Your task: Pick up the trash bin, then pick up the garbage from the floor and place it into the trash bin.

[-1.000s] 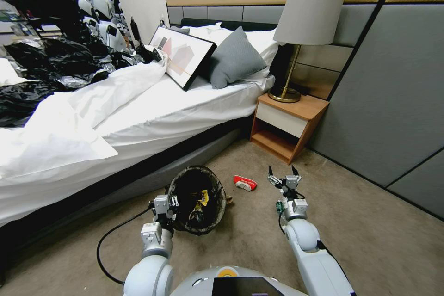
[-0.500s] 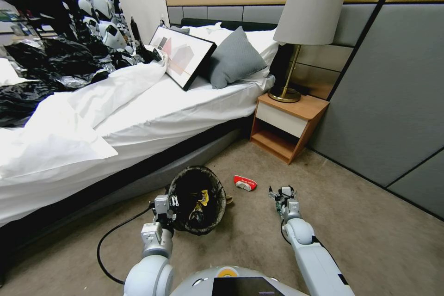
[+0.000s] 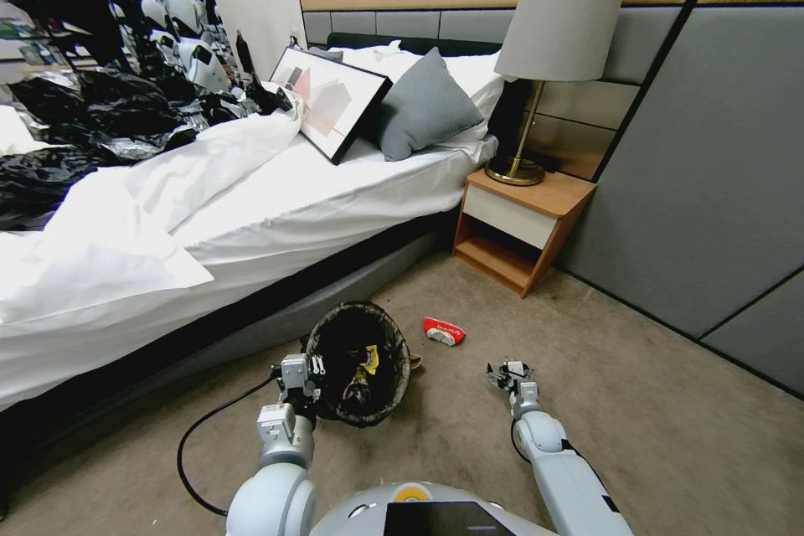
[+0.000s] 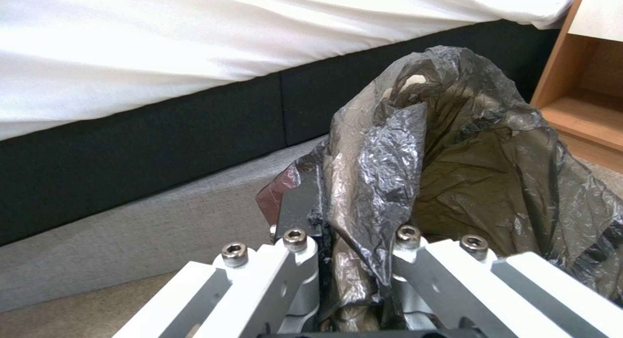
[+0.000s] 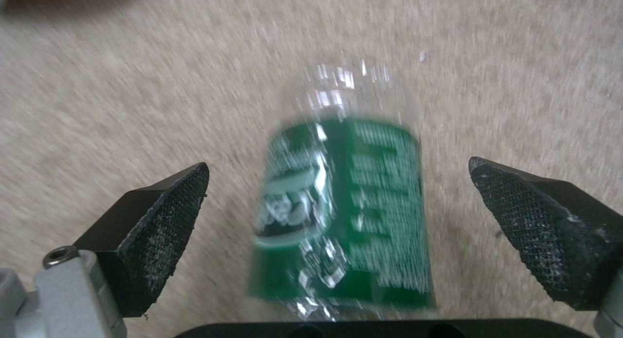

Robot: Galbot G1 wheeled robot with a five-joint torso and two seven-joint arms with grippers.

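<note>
Clear bottle (image 5: 344, 216) between spread right tool (image 5: 338, 221) pads (image 5: 165, 221).

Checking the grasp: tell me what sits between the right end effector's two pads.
In the right wrist view, a clear bottle with a green label lies on the carpet between the open right end effector's pads, touching neither.

Crinkled, glossy black plastic film lines the trash bin (image 4: 415, 148). A clear plastic bottle (image 5: 344, 201) with a shiny green label lies on matt, short-pile beige carpet (image 5: 130, 84). The right gripper (image 5: 338, 206) shows rough, cross-hatched black pads (image 5: 162, 216) (matt, rubbery-looking) on brushed metal.
</note>
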